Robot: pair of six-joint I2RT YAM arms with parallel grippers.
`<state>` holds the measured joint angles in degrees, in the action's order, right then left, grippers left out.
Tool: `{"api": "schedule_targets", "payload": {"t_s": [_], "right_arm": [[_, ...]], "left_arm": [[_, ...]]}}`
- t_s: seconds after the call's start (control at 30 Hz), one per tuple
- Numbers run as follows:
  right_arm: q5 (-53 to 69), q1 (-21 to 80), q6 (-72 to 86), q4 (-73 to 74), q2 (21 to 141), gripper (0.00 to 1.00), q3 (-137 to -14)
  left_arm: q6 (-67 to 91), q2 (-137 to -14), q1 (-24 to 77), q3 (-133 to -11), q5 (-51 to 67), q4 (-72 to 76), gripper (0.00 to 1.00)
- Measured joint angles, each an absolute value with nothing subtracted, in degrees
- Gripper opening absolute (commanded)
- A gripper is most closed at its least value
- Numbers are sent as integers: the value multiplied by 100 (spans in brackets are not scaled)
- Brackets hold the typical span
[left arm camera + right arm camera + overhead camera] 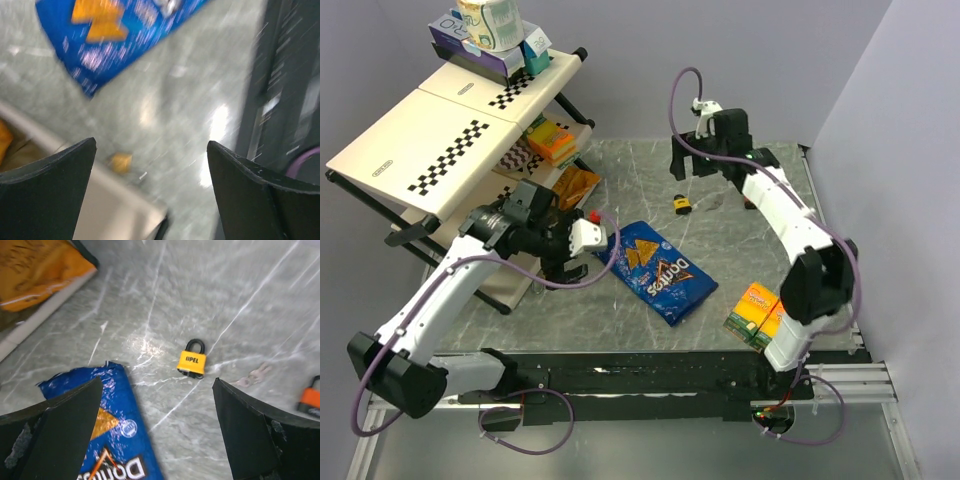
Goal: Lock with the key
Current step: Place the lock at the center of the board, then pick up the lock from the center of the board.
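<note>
A small yellow padlock (192, 362) with a black shackle lies flat on the grey marble table (210, 285); in the top view the padlock (682, 205) is near the table's middle back. A pale key (255, 375) lies just to its right on the table, faint against the marble. My right gripper (157, 381) hovers above the table, open and empty, with the padlock just beyond its fingertips. From above, the right gripper (685, 168) hangs near the padlock. My left gripper (151, 142) is open and empty over the table, near the shelf's foot, with the view blurred.
A blue Doritos bag (657, 268) lies in the table's middle. Orange snack packs (552, 142) sit on the folding shelf (440, 130) at left. A yellow-orange box (757, 312) stands near the right arm's base. An orange and black object (311, 399) is cut by the right wrist view's edge.
</note>
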<state>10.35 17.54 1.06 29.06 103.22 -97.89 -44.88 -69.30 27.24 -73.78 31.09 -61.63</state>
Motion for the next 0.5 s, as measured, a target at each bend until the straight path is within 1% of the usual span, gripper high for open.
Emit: {"api": "schedule_targets", "payload": {"t_s": [0.13, 0.27, 0.5], "right_arm": [[1201, 1765, -283, 2665, 9539, 100, -9220], [1352, 1765, -523, 2613, 9161, 100, -8753], [1763, 1765, -803, 2239, 8136, 100, -7773]], "left_arm": [[-5439, -7164, 2724, -7168, 2196, -6296, 99], [-6123, -7395, 2724, -6700, 1466, -6169, 94], [-7393, -7579, 2714, -5723, 923, -5551, 91]]}}
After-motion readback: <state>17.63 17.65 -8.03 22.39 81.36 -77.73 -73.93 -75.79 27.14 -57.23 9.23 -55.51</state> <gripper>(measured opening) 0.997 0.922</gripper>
